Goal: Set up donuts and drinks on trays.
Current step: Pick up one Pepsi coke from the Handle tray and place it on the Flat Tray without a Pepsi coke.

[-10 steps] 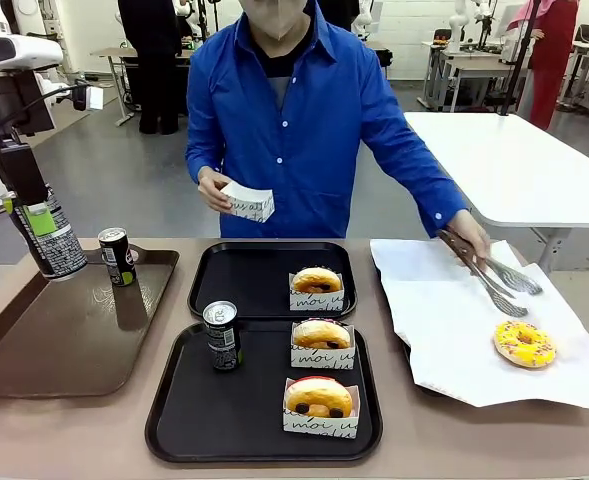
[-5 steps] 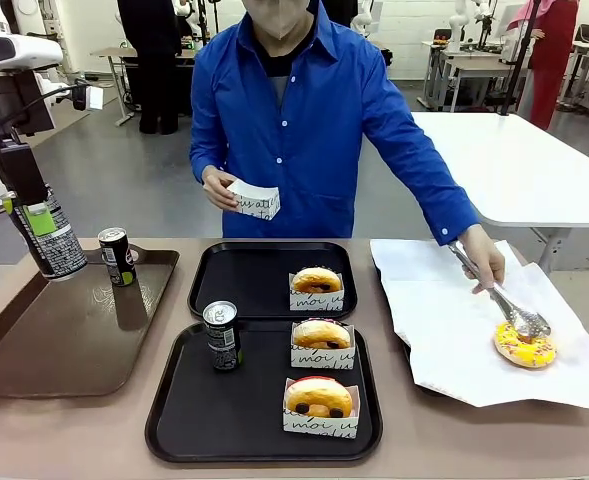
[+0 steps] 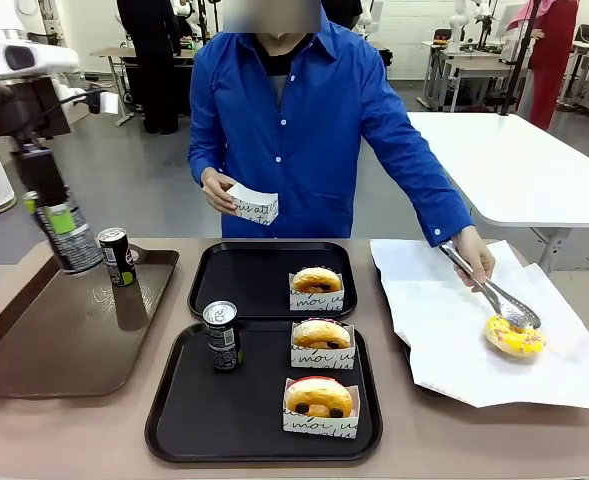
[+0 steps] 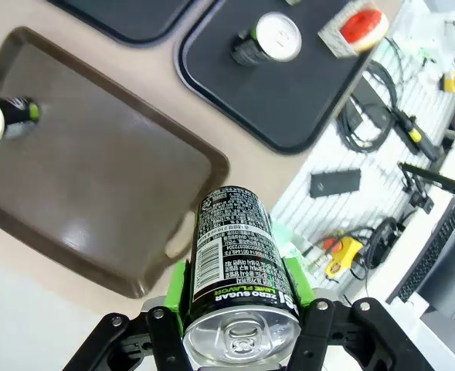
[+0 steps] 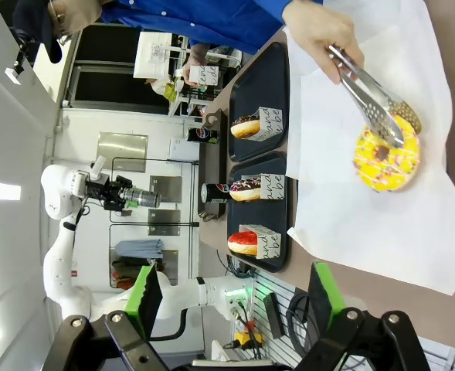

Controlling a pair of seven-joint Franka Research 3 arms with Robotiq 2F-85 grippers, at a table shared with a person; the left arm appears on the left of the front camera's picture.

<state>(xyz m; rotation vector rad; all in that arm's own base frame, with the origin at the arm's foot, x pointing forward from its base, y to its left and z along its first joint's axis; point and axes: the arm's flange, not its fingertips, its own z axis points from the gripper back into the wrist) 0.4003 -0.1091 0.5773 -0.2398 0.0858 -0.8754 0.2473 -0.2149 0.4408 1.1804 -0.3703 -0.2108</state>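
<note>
Left gripper (image 4: 241,305) clamped on can (image 4: 236,263) above brown tray (image 3: 64,340); right gripper (image 5: 235,297) jaws apart, empty; second can (image 3: 116,256) on brown tray, third (image 3: 221,335) on near black tray (image 3: 174,420); person's tongs (image 3: 489,290) on yellow donut (image 3: 515,336) on paper (image 3: 444,340)

near tray (image 3: 174,440): can (image 3: 221,336) on its left part, two donuts (image 3: 321,340) right
far tray (image 3: 244,280): behind near tray, one donut
brown tray (image 3: 54,350): left of near tray, can at far corner
paper sheet (image 3: 444,340): right of near tray, donut on it

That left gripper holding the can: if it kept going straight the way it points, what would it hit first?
Probably the long brown tray: the left gripper aims its can at that tray's near edge, though depth is unclear.
</note>
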